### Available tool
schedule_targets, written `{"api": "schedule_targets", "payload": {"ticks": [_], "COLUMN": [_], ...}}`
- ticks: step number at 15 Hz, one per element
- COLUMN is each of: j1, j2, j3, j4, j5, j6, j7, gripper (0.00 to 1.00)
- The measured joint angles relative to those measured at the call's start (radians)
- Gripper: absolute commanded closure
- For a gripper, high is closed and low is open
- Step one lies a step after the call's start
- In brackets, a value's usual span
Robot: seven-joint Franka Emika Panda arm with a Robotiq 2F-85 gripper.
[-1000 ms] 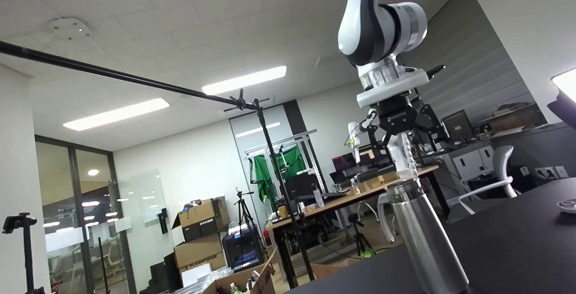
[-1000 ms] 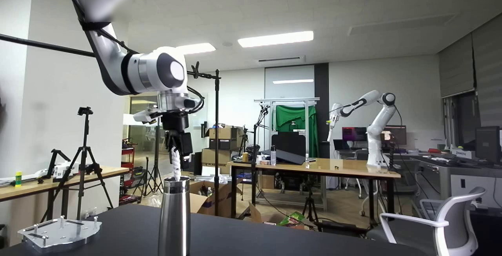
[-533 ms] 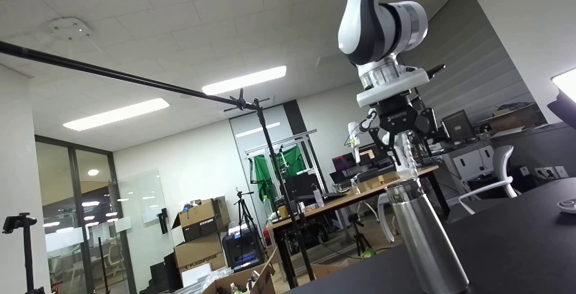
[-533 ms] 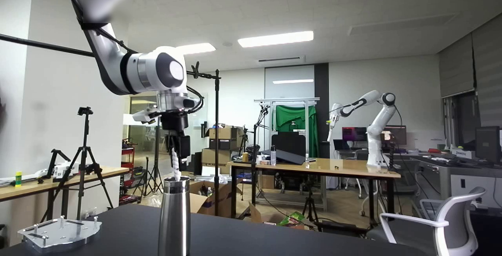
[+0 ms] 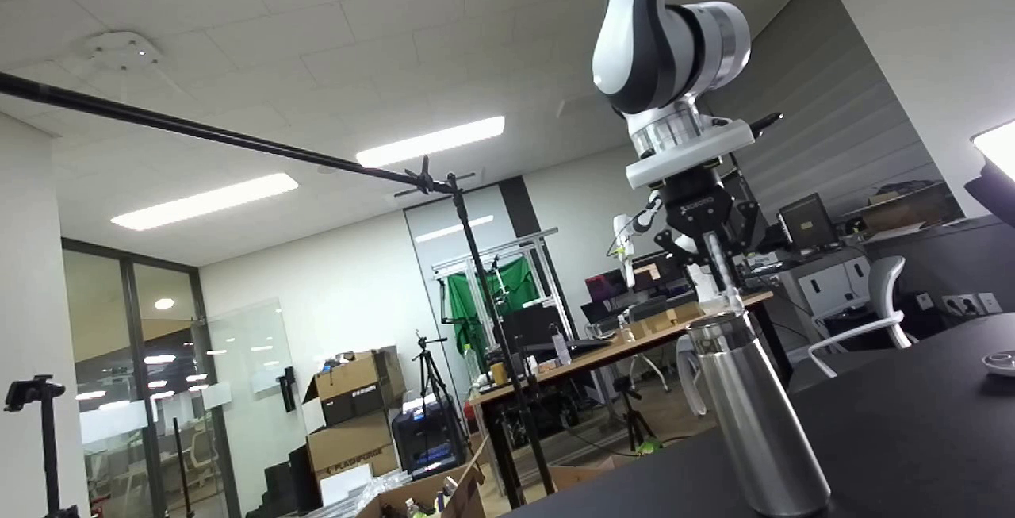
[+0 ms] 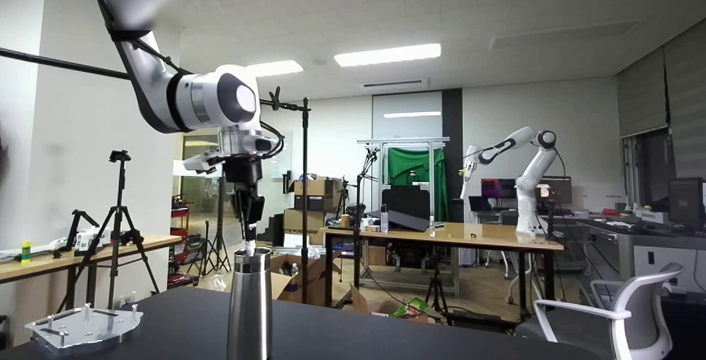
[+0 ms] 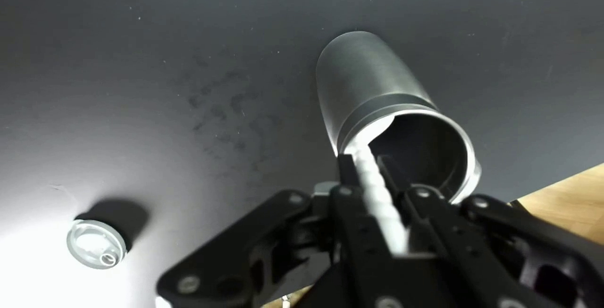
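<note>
My tool (image 7: pixel 366 163) sits narrow, closed on a white ridged stick (image 7: pixel 378 199) whose upper length runs back toward the palm. The stick rises from an open steel cup (image 7: pixel 365 70), crossing its mouth near 9 o'clock in my wrist view; the lower end is hidden inside, and whether it rests against the rim I cannot tell.

By its looks, I judge the stick light and stiff, probably smooth enough to turn in the grip, though the ridges should lend some bite. The bare stretch above the rim, where I have it, seems the best hold.

The cup, on the black bench (image 6: pixel 386 329) at 6 o'clock below the tool in an exterior view, looks rigid and slick; tall and slim, it could tip if pulled sideways.

Farther out, a pale round disc (image 7: pixel 94 242) lies between 8 and 9 o'clock in my wrist view; a silvery plate with short posts (image 6: pixel 83 331) sits at 8 o'clock in an exterior view.
</note>
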Motion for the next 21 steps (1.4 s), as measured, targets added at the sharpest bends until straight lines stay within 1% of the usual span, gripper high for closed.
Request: {"api": "schedule_targets", "payload": {"ticks": [3, 7, 10, 16, 21], "j1": [0.006, 0.009, 0.009, 0.007, 0.008], "j2": [-0.007, -0.018, -0.018, -0.018, -0.030], "j3": [0.000, 0.008, 0.009, 0.008, 0.008], "j4": [0.011, 0.072, 0.128, 0.189, 0.260], "j5": [-0.039, -0.038, -0.038, -0.048, -0.125], "j6": [-0.067, -0.245, -0.341, -0.427, -0.509], "j7": [-0.015, -0.105, -0.158, -0.201, -0.234], "gripper": [0.96, 0.96, 0.96, 0.96, 0.96]}}
